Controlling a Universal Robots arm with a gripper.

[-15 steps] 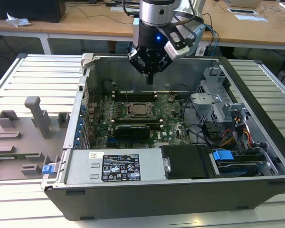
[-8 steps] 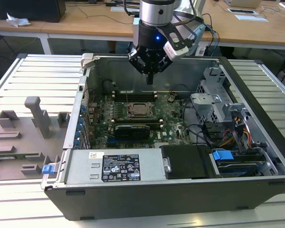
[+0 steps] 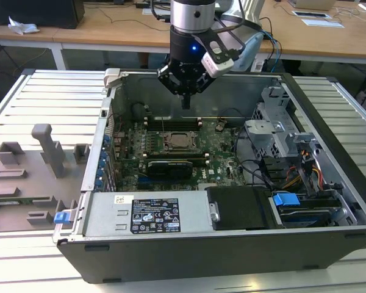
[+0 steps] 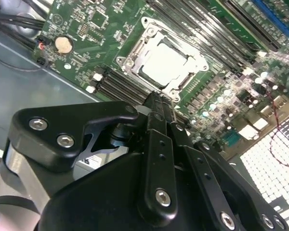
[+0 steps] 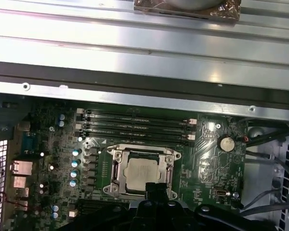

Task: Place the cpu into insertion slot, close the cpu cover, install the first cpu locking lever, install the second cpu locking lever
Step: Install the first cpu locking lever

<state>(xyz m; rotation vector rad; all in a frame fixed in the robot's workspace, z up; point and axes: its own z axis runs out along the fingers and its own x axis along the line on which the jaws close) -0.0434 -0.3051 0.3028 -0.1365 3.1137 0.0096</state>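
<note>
**While Chip Sits in Its Socket, Robot Gripper Hangs Shut Above the Board**

Although the levers cannot be judged from these angles, the first part of the job looks done. The cpu lies flat in the insertion slot at the middle of the green motherboard. The cpu cover appears folded down around it, its silver frame ringing the dull metal top. Whether either locking lever is hooked home is too fine to tell, so those two steps count as open. In the upper centre of the exterior view the gripper hangs over the board, clear of the chip. Its black fingers are drawn together and carry nothing. In both wrist views the chip lies just past their tips, apart from them.

At the left of the exterior view, a grey fixture tray with moulded blocks rests on a slatted aluminium table. At centre the open computer case lies on its side on that table. A grey power supply runs along its lower edge, and long black memory slots sit just above the socket. To the right are a metal drive cage, coloured cables and a blue clip. Pale wooden desks run across the top of the frame, suggesting a workshop or lab.
</note>
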